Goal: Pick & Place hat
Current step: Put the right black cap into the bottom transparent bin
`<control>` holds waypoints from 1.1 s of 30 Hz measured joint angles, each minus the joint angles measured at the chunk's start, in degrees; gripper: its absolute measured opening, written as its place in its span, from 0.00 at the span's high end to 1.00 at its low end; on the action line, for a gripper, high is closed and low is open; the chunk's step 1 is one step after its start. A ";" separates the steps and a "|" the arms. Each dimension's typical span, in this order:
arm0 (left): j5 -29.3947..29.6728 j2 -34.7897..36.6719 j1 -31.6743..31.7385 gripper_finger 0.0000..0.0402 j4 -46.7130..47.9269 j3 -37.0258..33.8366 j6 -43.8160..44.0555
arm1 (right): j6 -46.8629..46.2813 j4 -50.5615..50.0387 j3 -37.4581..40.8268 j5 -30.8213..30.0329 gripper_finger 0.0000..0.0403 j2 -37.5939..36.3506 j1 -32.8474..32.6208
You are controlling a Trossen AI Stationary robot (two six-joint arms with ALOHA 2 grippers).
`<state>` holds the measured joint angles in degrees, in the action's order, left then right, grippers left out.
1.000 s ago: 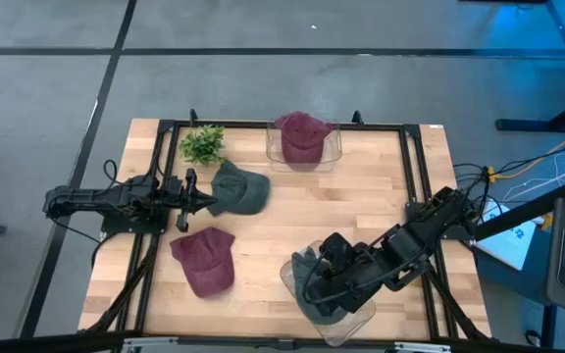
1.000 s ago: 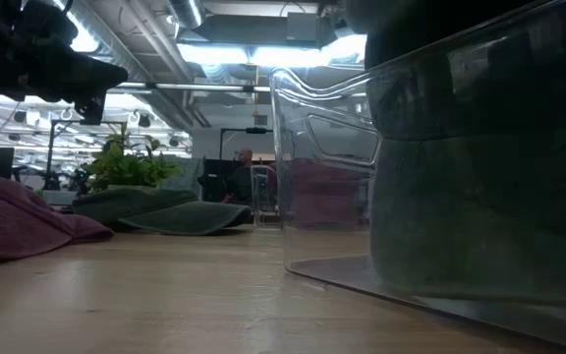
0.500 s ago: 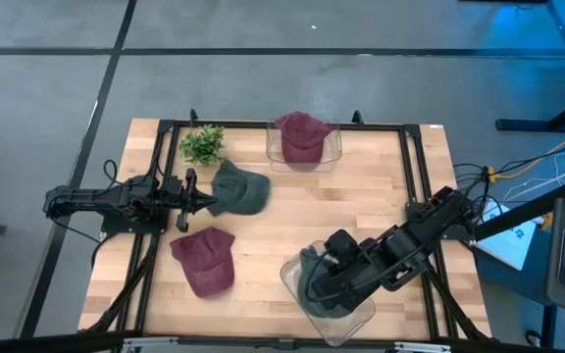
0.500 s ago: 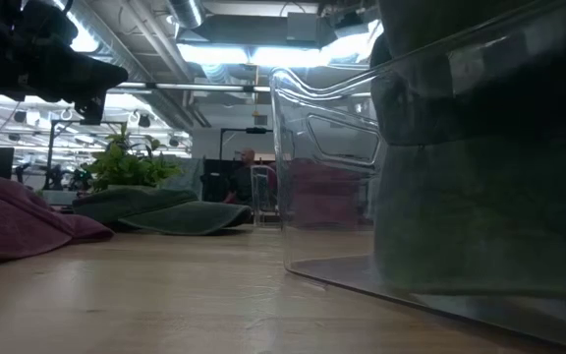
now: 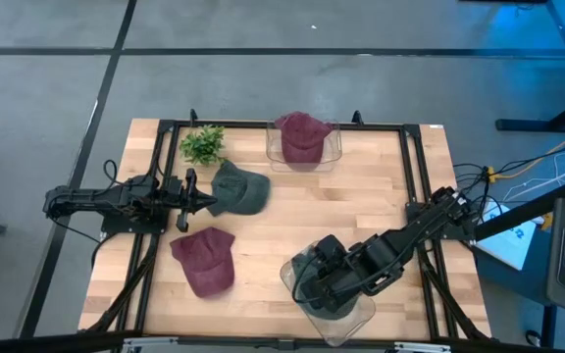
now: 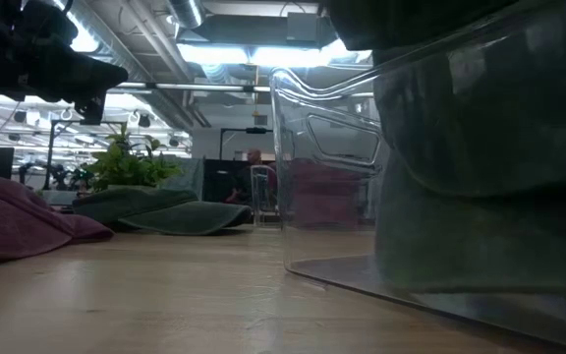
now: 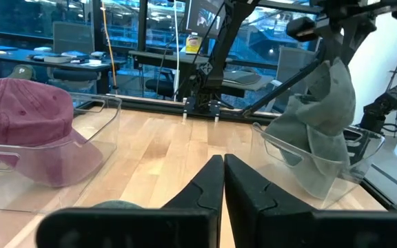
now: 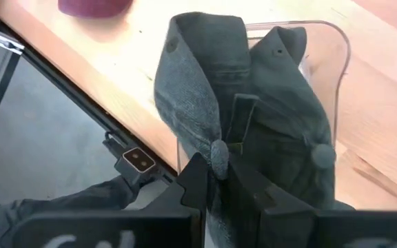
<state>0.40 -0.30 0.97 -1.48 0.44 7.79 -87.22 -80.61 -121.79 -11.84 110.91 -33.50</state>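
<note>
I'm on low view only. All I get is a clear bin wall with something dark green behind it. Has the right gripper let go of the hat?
Observer: No. In the right wrist view the right gripper is shut on the green hat, pinching a fold of fabric.
Operator: Hat inside the bin?
Observer: Partly. The left wrist view shows it hanging from the gripper, lower part inside the clear bin, top above the rim.
Operator: Left arm?
Observer: Waiting at the table's left side; the left gripper is shut, beside a second green hat.
</note>
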 joint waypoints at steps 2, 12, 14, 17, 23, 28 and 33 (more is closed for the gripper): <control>0.00 -0.01 0.00 0.97 0.00 0.00 0.00 | 0.17 0.84 0.94 0.30 0.91 0.02 0.02; 0.00 0.00 -0.01 0.97 0.00 -0.01 0.00 | -0.22 4.66 7.45 2.97 0.91 0.00 -0.02; 0.00 0.00 -0.02 0.97 0.00 0.00 0.00 | -0.22 4.69 8.50 3.06 0.91 0.00 -0.02; 0.00 -0.02 0.00 0.97 0.00 0.00 0.00 | -0.23 4.48 9.23 2.94 0.91 0.00 -0.02; 0.00 -0.01 -0.01 0.97 0.00 0.00 0.00 | -1.13 4.08 9.48 2.45 0.77 0.00 -0.04; 0.00 -0.01 0.00 0.97 0.00 0.00 0.00 | -2.00 4.05 9.48 2.43 0.71 -0.09 -0.03; 0.00 -0.01 -0.01 0.98 0.00 0.00 0.00 | -3.58 3.14 9.48 2.40 0.68 -0.11 -0.04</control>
<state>0.40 -0.31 0.97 -1.48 0.44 7.79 -90.80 -77.47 -112.31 -9.43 110.80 -33.54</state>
